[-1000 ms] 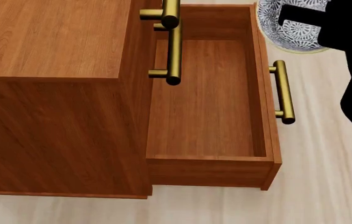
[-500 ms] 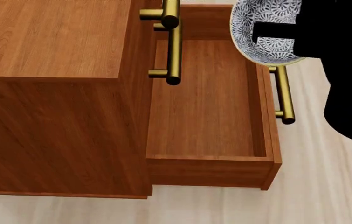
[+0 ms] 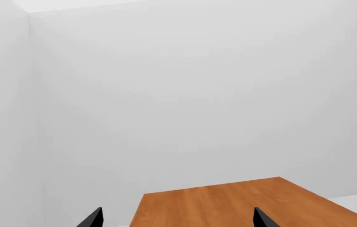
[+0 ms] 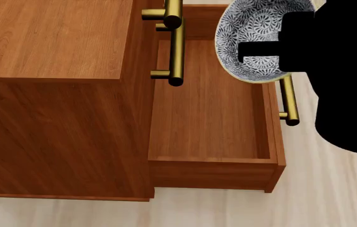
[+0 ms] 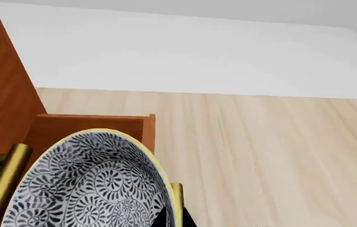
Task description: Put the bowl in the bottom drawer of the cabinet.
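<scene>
One bowl point(image 4: 251, 38) in play, and the right gripper point(image 4: 260, 49) has it, one black finger laid across the patterned inside at the rim while the bowl hangs tilted above the far right corner of the bottom drawer point(image 4: 210, 109). That drawer stands pulled wide out of the cabinet point(image 4: 52, 94), its wooden floor bare, and the bowl's lower edge overlaps the drawer's front panel in the head view, just above the brass handle point(image 4: 287, 101) on that front. Count the handles: three brass bars in sight, one on the open drawer and two point(image 4: 176, 42) stacked on the shut drawers above it. From the right wrist, the bowl point(image 5: 96, 184) fills the lower part of the picture, blue-and-white swirls and a pale rim, with pale wooden tabletop point(image 5: 260, 151) beyond. The left gripper point(image 3: 177, 220) shows only two dark fingertips, spread well apart with nothing between them, over one reddish-brown wooden top point(image 3: 241, 203) against a white wall.
</scene>
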Controlling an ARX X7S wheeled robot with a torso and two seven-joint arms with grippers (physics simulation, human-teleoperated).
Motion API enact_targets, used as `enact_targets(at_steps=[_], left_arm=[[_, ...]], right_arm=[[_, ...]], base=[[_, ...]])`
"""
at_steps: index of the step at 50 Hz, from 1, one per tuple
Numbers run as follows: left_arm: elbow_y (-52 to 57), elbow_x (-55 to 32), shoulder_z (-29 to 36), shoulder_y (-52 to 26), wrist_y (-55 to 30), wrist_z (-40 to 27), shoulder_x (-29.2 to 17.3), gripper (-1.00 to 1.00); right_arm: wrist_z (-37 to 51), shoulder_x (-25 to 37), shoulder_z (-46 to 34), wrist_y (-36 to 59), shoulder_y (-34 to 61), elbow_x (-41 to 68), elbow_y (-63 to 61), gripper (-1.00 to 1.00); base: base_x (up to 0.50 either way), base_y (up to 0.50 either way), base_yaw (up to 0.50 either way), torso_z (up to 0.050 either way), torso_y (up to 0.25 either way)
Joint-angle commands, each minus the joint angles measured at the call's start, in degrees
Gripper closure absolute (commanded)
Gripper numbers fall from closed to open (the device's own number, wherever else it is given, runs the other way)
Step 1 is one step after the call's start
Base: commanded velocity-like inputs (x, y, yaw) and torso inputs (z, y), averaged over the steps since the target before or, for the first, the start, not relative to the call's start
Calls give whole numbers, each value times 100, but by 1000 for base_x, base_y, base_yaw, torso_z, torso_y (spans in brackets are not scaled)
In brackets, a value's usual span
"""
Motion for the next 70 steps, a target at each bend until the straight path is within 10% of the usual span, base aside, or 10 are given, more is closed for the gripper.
enact_targets(at_steps=[1,70], left_arm=[[33,-31,1,-7,-23,-32,-14,-100],[2,-41,3,105,98,-67,-101,-100]], right_arm=[[-133,10,-108,84,-1,5,-82,100],[-840,-137,-820,-276,-475,-430,26,100]], base=[[0,0,0,0,0],[0,0,0,0,0]])
